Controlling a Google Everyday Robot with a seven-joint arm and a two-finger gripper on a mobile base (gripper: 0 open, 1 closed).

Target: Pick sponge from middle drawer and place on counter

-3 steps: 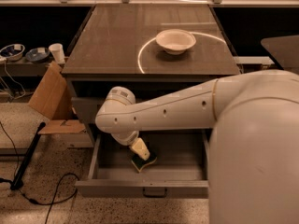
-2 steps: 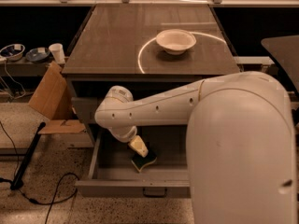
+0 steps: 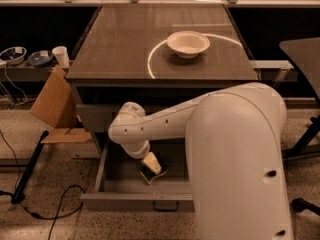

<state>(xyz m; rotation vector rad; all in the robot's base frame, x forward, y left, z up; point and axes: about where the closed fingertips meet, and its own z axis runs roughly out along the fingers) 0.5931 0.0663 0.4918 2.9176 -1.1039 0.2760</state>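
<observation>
- Gripper (image 3: 151, 164): down inside the middle drawer (image 3: 122, 179), right on the sponge (image 3: 149, 176); the arm dips in below the counter (image 3: 120, 44) edge, since that's the only way to reach the drawer floor
- Grip state: from where I stand, cannot tell whether it's apart or clamped; gripper & sponge merge at the contact pt
- Sponge: on the drawer floor, approx. mid-width, nearer the front wall than the back; it sits dark green face up with a thin yellow edge below, so I judge it's lying flat rather than being tipped or raised
- Drawer: pulled well out, which leaves the floor open from above & gives the arm room to come down
- Counter: white bowl (image 3: 188, 43) stands right of ctr toward the rear, inside the curved light streak; the left & front areas look bare, prob. the easiest drop zone
- Step, as I judge it: grasp stage; lift & transfer to the top not yet done
</observation>
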